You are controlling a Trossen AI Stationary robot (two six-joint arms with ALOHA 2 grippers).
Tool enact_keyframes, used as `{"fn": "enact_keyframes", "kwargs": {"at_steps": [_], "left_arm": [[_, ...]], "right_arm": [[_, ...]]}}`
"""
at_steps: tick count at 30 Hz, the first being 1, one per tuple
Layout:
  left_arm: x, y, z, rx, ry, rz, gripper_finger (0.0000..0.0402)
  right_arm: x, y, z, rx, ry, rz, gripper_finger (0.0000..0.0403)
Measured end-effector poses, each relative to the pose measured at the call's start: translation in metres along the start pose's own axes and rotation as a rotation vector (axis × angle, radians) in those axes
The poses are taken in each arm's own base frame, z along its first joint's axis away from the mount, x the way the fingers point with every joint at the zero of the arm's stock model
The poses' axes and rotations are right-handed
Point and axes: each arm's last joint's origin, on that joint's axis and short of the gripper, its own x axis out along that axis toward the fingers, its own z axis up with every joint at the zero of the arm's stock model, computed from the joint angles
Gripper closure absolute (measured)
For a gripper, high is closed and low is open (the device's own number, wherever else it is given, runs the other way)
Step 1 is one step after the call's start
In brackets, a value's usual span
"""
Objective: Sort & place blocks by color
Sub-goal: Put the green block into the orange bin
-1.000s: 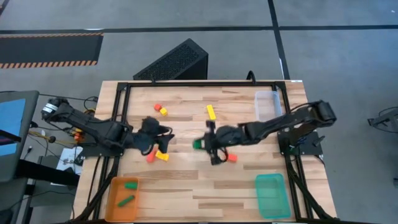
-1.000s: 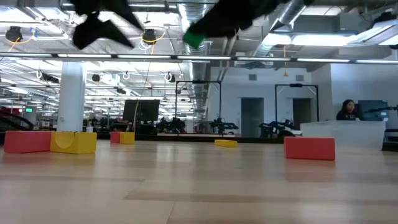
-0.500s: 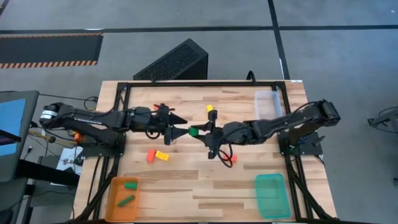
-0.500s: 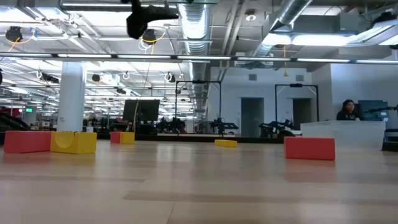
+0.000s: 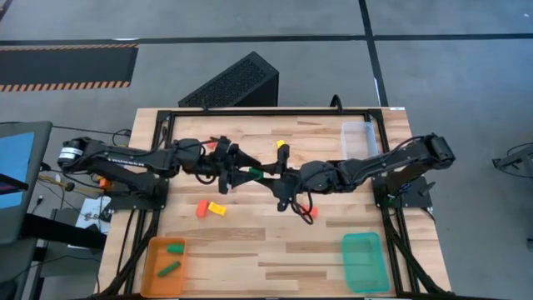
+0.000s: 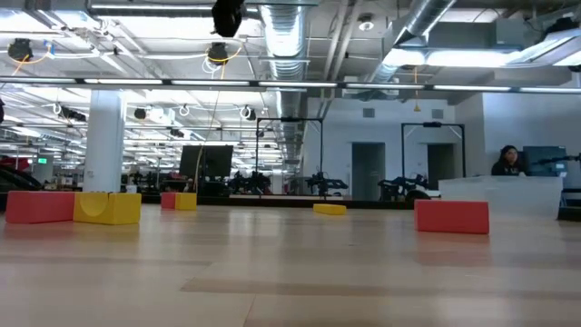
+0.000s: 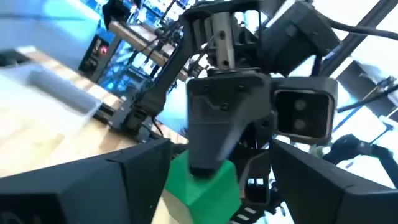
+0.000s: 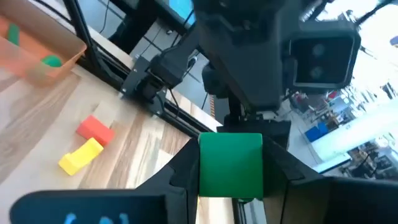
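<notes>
High view: above mid-table the left gripper (image 5: 244, 174) and right gripper (image 5: 268, 177) meet tip to tip, a green block (image 5: 259, 175) between them. Left wrist view: the left fingers (image 7: 112, 180) stand spread on either side of the block (image 7: 205, 186). Right wrist view: the right gripper (image 8: 231, 177) clamps it (image 8: 231, 165); 1 red block (image 8: 95, 129) and 1 yellow block (image 8: 81, 155) lie beyond.

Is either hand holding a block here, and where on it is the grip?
The right hand holds a green block, pinched on two opposite sides. The left hand is open with its fingers on either side of the block, not closed on it.
</notes>
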Motion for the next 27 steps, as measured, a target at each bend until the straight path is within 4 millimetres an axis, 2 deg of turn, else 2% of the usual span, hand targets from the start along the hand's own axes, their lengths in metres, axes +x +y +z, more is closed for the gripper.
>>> {"fn": "enact_keyframes", "kwargs": {"at_steps": [7, 10, 16, 27], "left_arm": [[0.003, 0.005, -0.001, -0.075, -0.010, 0.039, 0.0180], [0.003, 0.006, -0.001, -0.111, -0.027, 0.072, 0.0180], [0.003, 0.006, -0.002, -0.122, -0.032, 0.078, 0.0167], [0.002, -0.002, 0.008, 0.051, -0.146, 0.011, 0.0154]], "right_arm": [[0.000, 0.001, 0.000, -0.095, 0.022, -0.022, 0.0285], [0.000, -0.001, 0.000, -0.137, 0.067, -0.085, 0.0285], [-0.001, -0.010, 0.005, -0.156, 0.038, -0.173, 0.0285], [-0.003, -0.006, 0.009, -0.166, -0.006, -0.126, 0.0276]]}}
